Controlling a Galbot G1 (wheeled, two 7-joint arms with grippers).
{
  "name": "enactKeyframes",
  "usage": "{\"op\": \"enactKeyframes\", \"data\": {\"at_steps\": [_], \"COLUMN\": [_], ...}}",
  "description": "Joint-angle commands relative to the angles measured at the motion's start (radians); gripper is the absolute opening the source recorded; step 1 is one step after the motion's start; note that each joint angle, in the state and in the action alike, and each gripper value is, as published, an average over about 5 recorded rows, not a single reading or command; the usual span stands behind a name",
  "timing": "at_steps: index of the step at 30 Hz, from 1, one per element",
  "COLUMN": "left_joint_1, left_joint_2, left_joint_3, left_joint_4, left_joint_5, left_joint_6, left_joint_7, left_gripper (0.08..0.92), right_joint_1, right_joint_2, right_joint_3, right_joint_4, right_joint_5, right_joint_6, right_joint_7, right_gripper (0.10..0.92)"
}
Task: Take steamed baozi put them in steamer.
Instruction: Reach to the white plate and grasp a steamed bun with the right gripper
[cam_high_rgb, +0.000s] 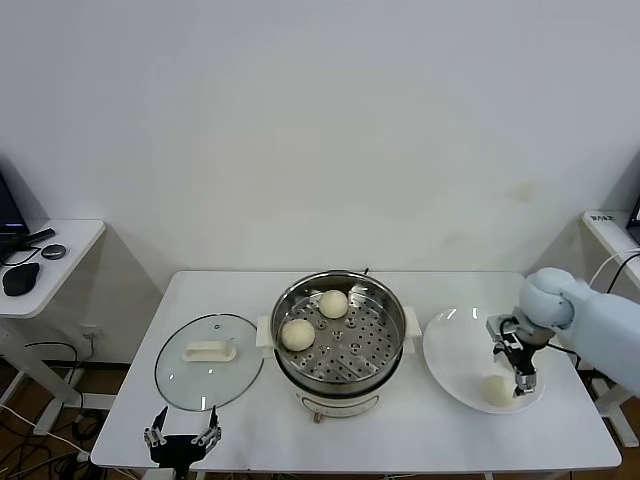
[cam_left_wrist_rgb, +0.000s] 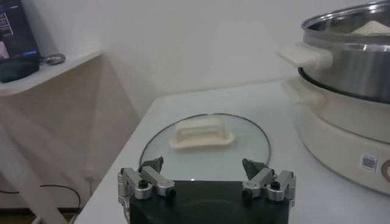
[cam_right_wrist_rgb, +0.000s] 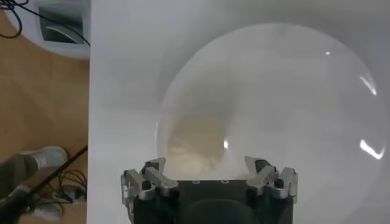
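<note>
Parked at the table edge nearest the camera, left gripper idles open left of the steamer, which holds two baozi, while right gripper, jaws spread, hangs over the third on the plate to its right, poised to grasp.

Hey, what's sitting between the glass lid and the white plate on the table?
The steamer stands between the glass lid and the white plate, as the head view shows. Two baozi lie on its perforated tray.
</note>
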Motion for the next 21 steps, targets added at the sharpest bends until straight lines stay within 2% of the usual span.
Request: {"op": "enactKeyframes", "data": {"at_steps": [1, 21], "left_joint_1": [-0.007, -0.013], "left_joint_2": [0.002, -0.003], "left_joint_3": [0.000, 0.009], "left_joint_4": [0.020, 0.029], "left_joint_5": [0.006, 0.031], "left_joint_6": [0.002, 0.001], "left_joint_7": [0.002, 0.002], "left_gripper": [0.823, 0.823], "right_joint_1": [-0.096, -0.112], "right_joint_2": [0.026, 0.060], "right_joint_3": [0.069, 0.096], "right_joint_4": [-0.048, -0.095], "right_joint_5": [-0.038, -0.032], "right_joint_6": [0.013, 0.003], "right_joint_7": [0.006, 0.002], "right_gripper": [0.823, 0.805]}}
